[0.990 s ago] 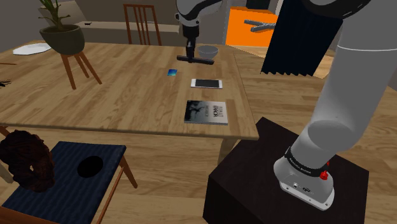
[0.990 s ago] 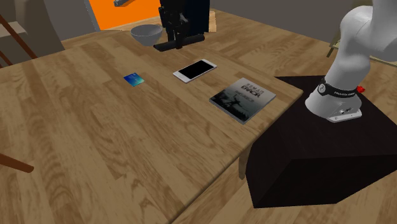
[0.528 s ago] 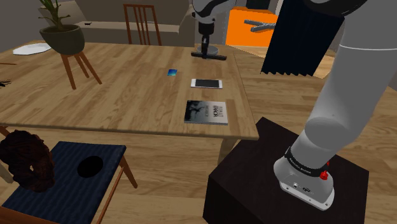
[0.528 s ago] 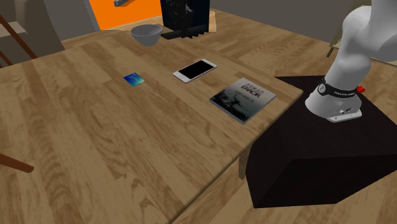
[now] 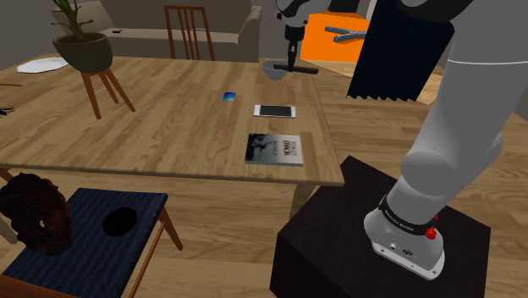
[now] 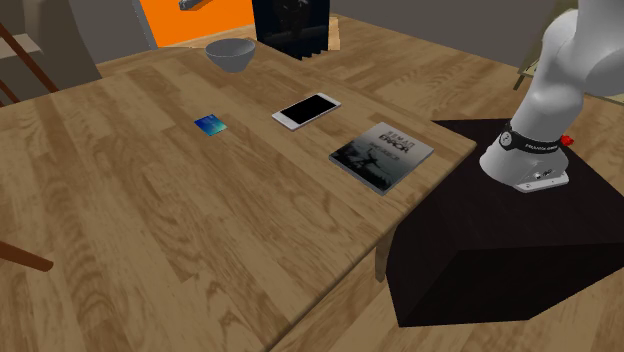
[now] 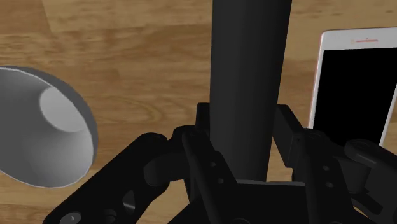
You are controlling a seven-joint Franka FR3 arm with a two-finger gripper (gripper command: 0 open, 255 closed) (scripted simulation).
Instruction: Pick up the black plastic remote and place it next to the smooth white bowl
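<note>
Moved: gripper (image 5: 292,57) with remote (image 5: 306,70), carried past bowl (image 5: 272,69) toward table's (image 5: 169,127) right edge
Gripper: fingers pinching remote at mid-length
Remote: aloft above table, crosswise in the pinch, just beside bowl
Bowl: grey-white, upright, near far edge; phone (image 5: 275,111) on gripper's other side
Risk: clipping bowl's rim and shoving or tipping it, from lowering too close; pivoting of remote in a loose pinch, then landing askew
</note>
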